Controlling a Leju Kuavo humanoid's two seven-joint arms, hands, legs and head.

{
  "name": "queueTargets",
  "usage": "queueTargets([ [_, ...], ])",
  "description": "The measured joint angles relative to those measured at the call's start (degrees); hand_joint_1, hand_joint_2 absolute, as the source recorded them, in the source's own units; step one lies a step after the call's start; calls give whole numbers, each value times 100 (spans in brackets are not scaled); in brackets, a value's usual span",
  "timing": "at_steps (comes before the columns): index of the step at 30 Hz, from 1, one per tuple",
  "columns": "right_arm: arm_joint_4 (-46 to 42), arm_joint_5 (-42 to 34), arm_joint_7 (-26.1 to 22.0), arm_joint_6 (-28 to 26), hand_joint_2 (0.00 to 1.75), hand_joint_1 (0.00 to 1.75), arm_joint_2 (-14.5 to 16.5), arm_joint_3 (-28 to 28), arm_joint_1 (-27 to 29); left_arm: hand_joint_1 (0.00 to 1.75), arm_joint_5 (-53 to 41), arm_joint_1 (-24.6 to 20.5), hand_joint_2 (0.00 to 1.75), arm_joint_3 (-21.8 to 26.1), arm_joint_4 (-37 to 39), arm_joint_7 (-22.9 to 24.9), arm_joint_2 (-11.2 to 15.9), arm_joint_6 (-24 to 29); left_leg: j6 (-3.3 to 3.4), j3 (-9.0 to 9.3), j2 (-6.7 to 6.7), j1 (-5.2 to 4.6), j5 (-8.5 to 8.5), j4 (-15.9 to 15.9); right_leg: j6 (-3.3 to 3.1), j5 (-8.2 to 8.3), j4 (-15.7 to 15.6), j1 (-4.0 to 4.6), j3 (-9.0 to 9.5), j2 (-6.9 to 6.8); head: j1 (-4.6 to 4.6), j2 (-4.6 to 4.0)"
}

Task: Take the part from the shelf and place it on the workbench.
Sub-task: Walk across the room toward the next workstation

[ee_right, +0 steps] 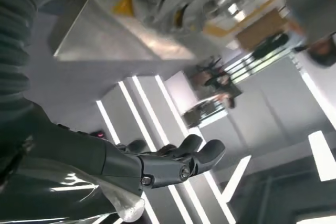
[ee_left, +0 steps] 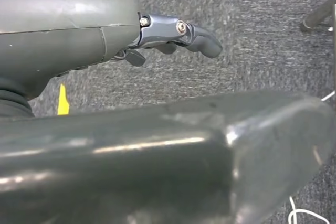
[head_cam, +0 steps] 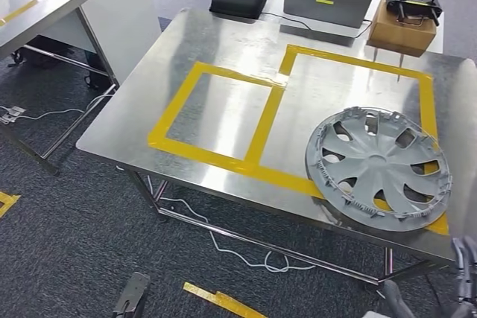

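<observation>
The grey plastic wheel cover (head_cam: 378, 165) lies on the steel table (head_cam: 225, 42) across the yellow tape outline, placement apparently complete; left robot hand (ee_left: 174, 35) and right robot hand (ee_right: 170, 161) hold nothing, fingers loosely apart.

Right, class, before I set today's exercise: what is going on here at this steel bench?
The grey wheel cover already lies on the steel workbench, at its near right corner, overlapping the yellow tape outline. Neither hand touches it. The right hand is just below the bench edge, holding nothing. The left hand hangs over the carpet, also holding nothing.
</observation>
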Motion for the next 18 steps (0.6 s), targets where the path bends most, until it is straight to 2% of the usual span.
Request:
queueTargets([
  [1,104,-601,-464,-2,0,0,280,-527,-52,0,-5,14,0,19,1,-9,-11,3,-28,-22,-5,7,-1,36,29,149,-454,-28,256,-24,1,0],
  [2,210,-1003,-710,-3,0,0,495,-1034,-103,0,-9,24,0,35,1,-16,-21,7,-63,-44,-13,9,-4,73,31,282,-815,-38,479,-31,8,0],
  [3,338,-1243,-776,-8,0,0,670,-1520,-161,0,-15,32,0,51,2,-25,-26,11,-103,-56,-20,6,-4,109,16,351,-1044,-39,620,-33,13,0],
  [4,516,-1382,-717,-12,0,0,832,-1942,-260,0,-20,39,0,65,2,-35,-30,17,-143,-64,-27,2,2,133,-18,359,-1139,-26,668,-23,18,0],
  [6,1060,-1691,-566,-21,0,0,1120,-2741,-553,0,-37,53,0,100,3,-61,-45,29,-213,-64,-32,8,26,147,-124,389,-1134,-12,615,5,11,0],
  [7,1380,-1911,-543,-21,0,0,1242,-3131,-717,0,-41,60,0,116,3,-73,-51,35,-246,-78,-52,16,-18,173,-179,399,-1146,-17,583,4,9,0],
  [8,1716,-2139,-587,-21,0,0,1345,-3515,-878,0,-44,73,0,134,3,-86,-57,39,-277,-108,-85,23,-152,270,-236,429,-1150,-24,550,-2,4,0],
  [10,2464,-2557,-933,-21,0,0,1485,-4221,-1300,0,-51,109,0,167,3,-103,-64,47,-317,-258,-159,35,-663,805,-321,515,-1152,-24,470,-2,-7,0],
  [11,2922,-2692,-1239,-21,0,0,1536,-4601,-1579,0,-55,122,0,184,3,-110,-69,50,-321,-360,-178,37,-942,1198,-344,566,-1148,-14,420,11,-11,0],
  [12,3457,-2737,-1621,-21,0,0,1583,-5048,-1908,0,-60,130,0,200,3,-115,-74,56,-316,-434,-187,37,-1134,1549,-354,622,-1142,0,364,27,-13,0],
  [13,4061,-2690,-2022,-21,0,0,1641,-5585,-2254,0,-62,133,0,218,3,-119,-80,66,-303,-436,-192,35,-1206,1754,-356,676,-1135,16,307,43,-13,0],
  [14,4670,-2525,-2311,-21,0,0,1707,-6159,-2586,0,-62,135,0,239,4,-123,-86,81,-281,-335,-197,30,-1157,1736,-355,727,-1129,31,243,51,-13,0],
  [15,5278,-2312,-2471,-21,0,0,1775,-6750,-2893,0,-61,138,0,264,4,-129,-93,99,-248,-124,-202,22,-1018,1486,-350,774,-1125,46,185,57,-12,0],
  [16,5857,-2089,-2455,-18,0,0,1845,-7271,-3153,0,-60,140,0,292,4,-135,-98,120,-204,172,-216,9,-855,1065,-344,820,-1123,59,137,61,-12,0],
  [17,6390,-1878,-2305,-2,0,0,1911,-7697,-3360,0,-56,142,0,321,4,-144,-100,139,-148,491,-245,-12,-750,571,-331,863,-1119,74,96,63,-10,0],
  [18,6875,-1693,-2093,48,0,0,1964,-8022,-3524,0,-51,144,0,347,4,-152,-102,157,-122,739,-266,-30,-679,174,-312,912,-1122,81,67,65,-5,0],
])
